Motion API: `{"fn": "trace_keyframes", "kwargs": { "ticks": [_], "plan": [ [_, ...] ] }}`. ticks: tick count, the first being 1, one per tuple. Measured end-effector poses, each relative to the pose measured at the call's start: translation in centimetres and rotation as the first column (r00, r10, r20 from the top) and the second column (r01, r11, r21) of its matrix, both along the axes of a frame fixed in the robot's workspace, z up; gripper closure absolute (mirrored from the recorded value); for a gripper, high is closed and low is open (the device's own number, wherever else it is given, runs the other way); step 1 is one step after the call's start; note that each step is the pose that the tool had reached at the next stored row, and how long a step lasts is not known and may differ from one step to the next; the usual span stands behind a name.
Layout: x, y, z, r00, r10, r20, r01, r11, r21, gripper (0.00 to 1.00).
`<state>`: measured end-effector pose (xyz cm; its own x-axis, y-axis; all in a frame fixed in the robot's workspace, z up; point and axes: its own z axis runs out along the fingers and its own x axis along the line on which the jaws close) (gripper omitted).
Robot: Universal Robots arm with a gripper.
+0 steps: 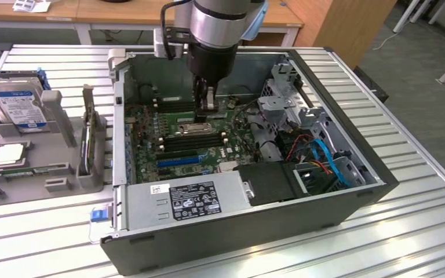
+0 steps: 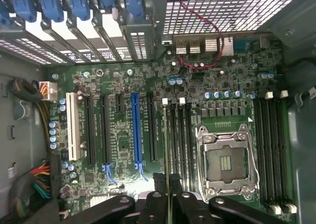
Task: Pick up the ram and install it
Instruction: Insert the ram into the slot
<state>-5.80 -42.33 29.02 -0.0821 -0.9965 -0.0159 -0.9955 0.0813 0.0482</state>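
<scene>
The ram [image 2: 168,152], seen edge-on in the wrist view as a thin strip, is pinched between the closed fingers of the gripper [image 2: 168,180]. It hangs over the bank of black memory slots [image 2: 181,135] just beside the processor socket [image 2: 226,160] on the motherboard [image 2: 118,145]. Whether the stick's lower edge touches a slot cannot be told. A second bank of slots [image 2: 271,150] flanks the socket's other side, while a blue expansion slot [image 2: 136,130] and a white slot [image 2: 72,127] lie farther off among black ones. A red cable [image 2: 200,61] loops near the rear ports, and a wire bundle [image 2: 39,182] crowds the board's edge (neither crosses the memory slots). In the exterior view the gripper [image 1: 205,107] reaches down inside the open computer case [image 1: 284,237]. A metal drive cage [image 1: 284,107] and blue cables [image 1: 327,159] hem it in on the exterior view's right, and the labelled power supply [image 1: 183,200] sits along the case's near wall. On the surface [image 1: 416,191], at the exterior view's left, a grey holder [image 1: 60,116] carries a hard drive [image 1: 18,104] and a square silver processor chip [image 1: 10,153].
</scene>
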Motion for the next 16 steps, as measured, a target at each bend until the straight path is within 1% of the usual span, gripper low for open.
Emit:
{"fn": "trace_keyframes", "kwargs": {
  "ticks": [16],
  "plan": [
    [-0.1, -0.09, -2.92, 1.0000, 0.000, 0.0000, 0.000, 1.0000, 0.0001, 0.86]
  ]
}}
